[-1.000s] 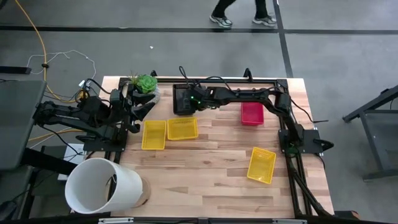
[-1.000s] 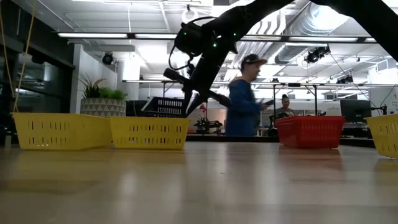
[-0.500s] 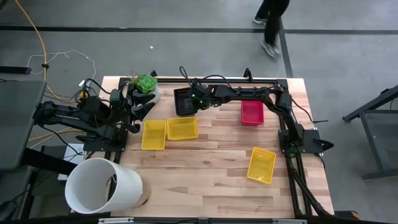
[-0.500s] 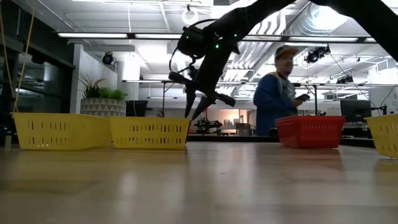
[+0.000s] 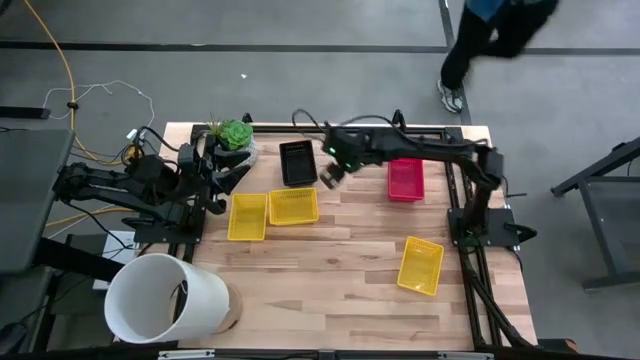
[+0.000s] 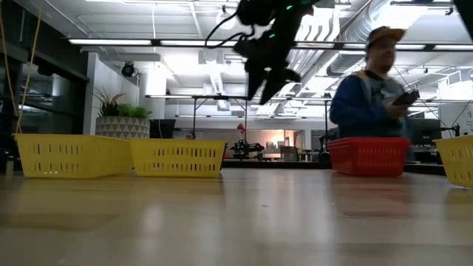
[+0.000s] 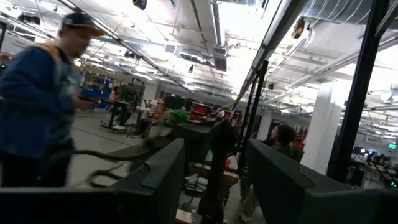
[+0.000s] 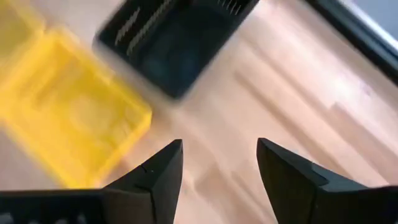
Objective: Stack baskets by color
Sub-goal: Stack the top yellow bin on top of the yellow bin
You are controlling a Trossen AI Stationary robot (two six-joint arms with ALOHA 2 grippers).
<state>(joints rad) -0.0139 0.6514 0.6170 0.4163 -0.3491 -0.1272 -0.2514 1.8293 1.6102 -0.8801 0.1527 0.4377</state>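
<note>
On the wooden table [image 5: 330, 250] you have five little baskets. Your black basket [image 5: 297, 162] sits flat near the back edge, by itself, with nothing holding it. Just in front of it are two yellow baskets [image 5: 292, 206] lying side by side and touching. A third yellow basket [image 5: 421, 265] lies well apart, tilted, near the right side. Your pink-red basket [image 5: 405, 179] sits near the back on the right.

Your right gripper [image 5: 331, 176] hangs in the air just beside the black basket, between it and the pink-red one. Its two fingers [image 8: 158, 171] are spread apart and hold nothing. Your left gripper [image 5: 222, 170] waits at the left edge of the table, near the green plant [image 5: 235, 133], and its fingers are apart and empty too.

A big white cylinder [image 5: 165, 299] stands at the front left corner. A person [image 6: 373, 92] in a blue top and a cap walks past behind the table.
</note>
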